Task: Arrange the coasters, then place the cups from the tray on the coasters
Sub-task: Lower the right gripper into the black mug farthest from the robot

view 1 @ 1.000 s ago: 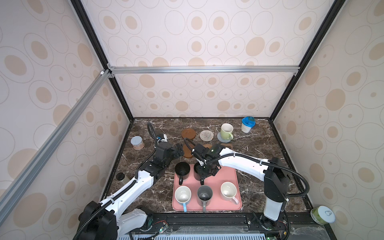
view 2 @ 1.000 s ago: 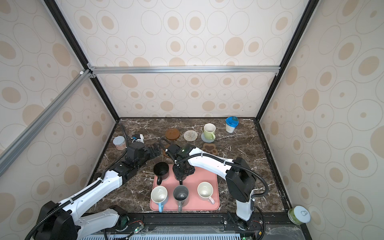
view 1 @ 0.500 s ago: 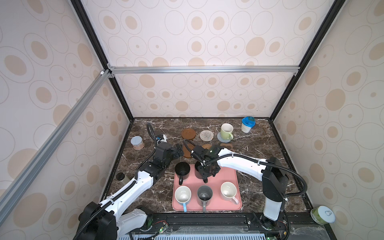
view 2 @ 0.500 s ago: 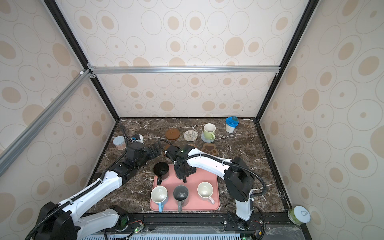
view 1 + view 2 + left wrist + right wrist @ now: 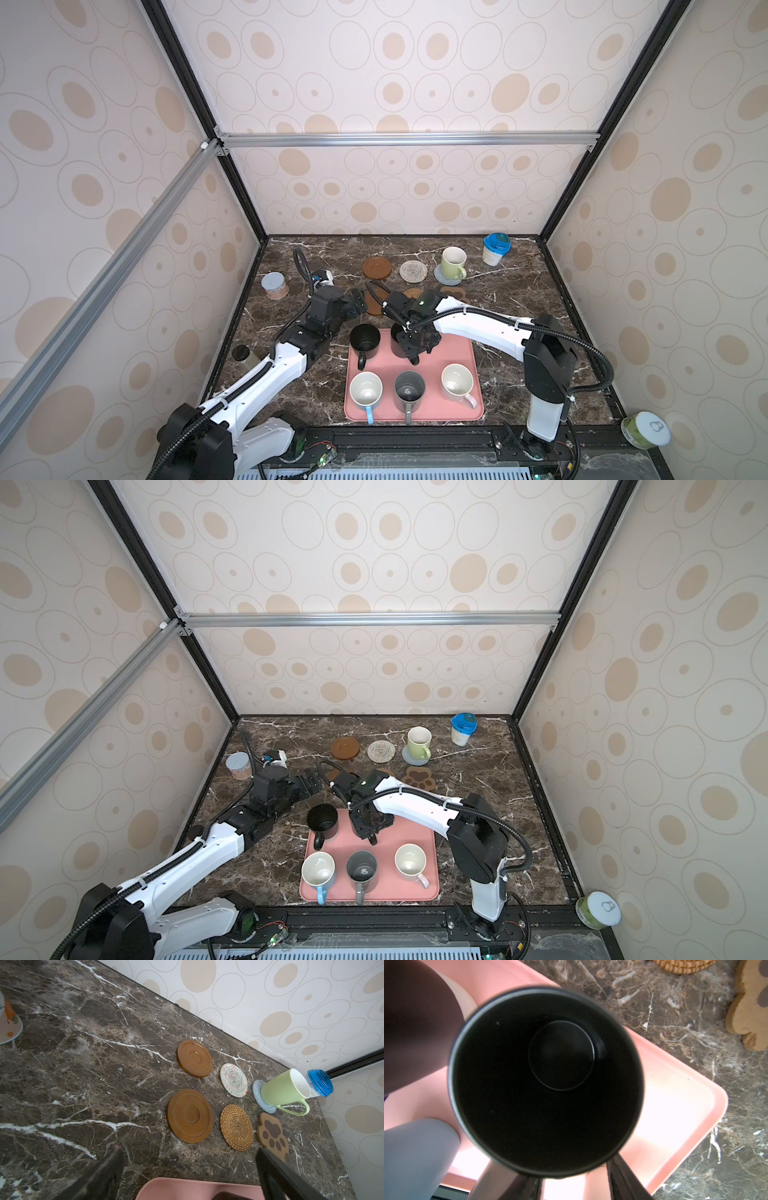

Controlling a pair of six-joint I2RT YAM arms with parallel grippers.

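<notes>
Right wrist view: right fingers [image 5: 623, 1180] part open at the rim of an empty black mug [image 5: 546, 1084] in the pink tray [image 5: 675, 1095]; left fingers [image 5: 280, 1178] spread wide.

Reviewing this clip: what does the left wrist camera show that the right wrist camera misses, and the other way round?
Left wrist only: the two brown ringed discs, the whitish woven coaster, the green mug on its grey-blue coaster, and the blue-lidded tub.
Right wrist only: the inside of the black mug, with the part-open right gripper at its edge, and a blurred light blue mug beside it.
Both: the pink tray, rattan coaster and paw coaster.
</notes>
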